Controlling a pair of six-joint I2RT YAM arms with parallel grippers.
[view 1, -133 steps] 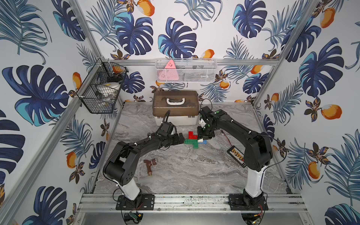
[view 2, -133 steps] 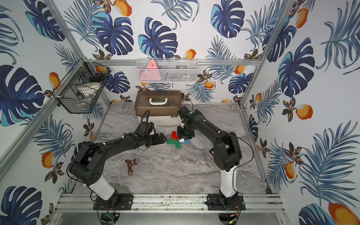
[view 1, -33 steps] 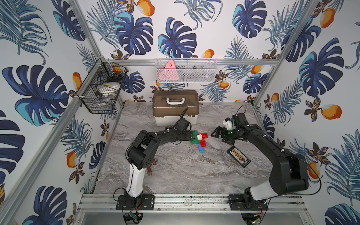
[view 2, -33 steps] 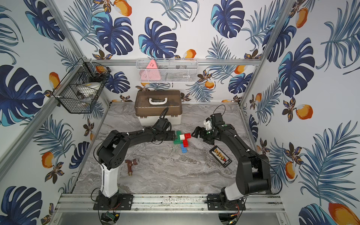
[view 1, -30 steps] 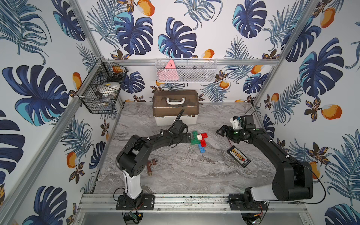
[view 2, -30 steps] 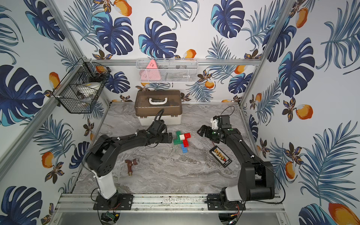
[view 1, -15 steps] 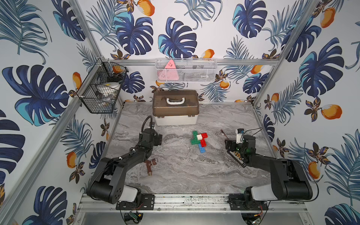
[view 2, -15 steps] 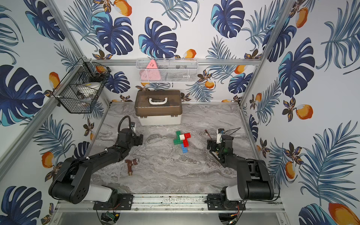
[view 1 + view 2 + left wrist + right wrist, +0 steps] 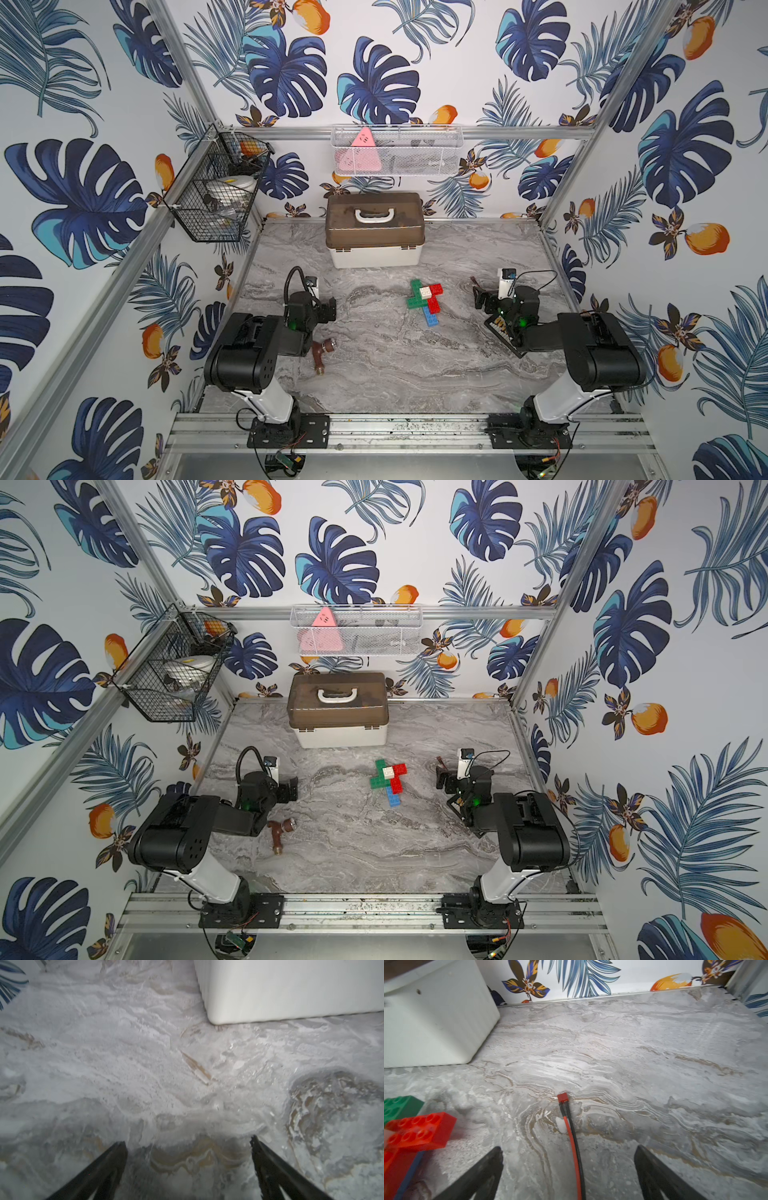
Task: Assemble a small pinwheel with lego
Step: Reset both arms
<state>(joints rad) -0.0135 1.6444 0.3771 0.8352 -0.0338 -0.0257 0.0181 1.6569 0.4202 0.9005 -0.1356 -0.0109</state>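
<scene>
You see pinwheel [image 9: 426, 300] lying on table [image 9: 374, 353], well apart from left gripper [image 9: 187, 1141] and right gripper [image 9: 568, 1148]. Both your grippers: jaws spread wide, nothing clamped between them.

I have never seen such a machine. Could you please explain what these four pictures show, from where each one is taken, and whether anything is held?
The machine is two black robot arms, a left arm and a right arm, fixed on a rail at the front of a marble-patterned table. Two pictures look down from above on the whole scene. The two others come from small cameras on the wrists, looking forward past each hand. In the middle lies the small cross-shaped pinwheel of red, green and blue bricks with a white centre. Behind it stands a white box with a brown lid. A brown pipe fitting lies near the left arm. The left hand and the right hand are open and hold nothing.
</scene>
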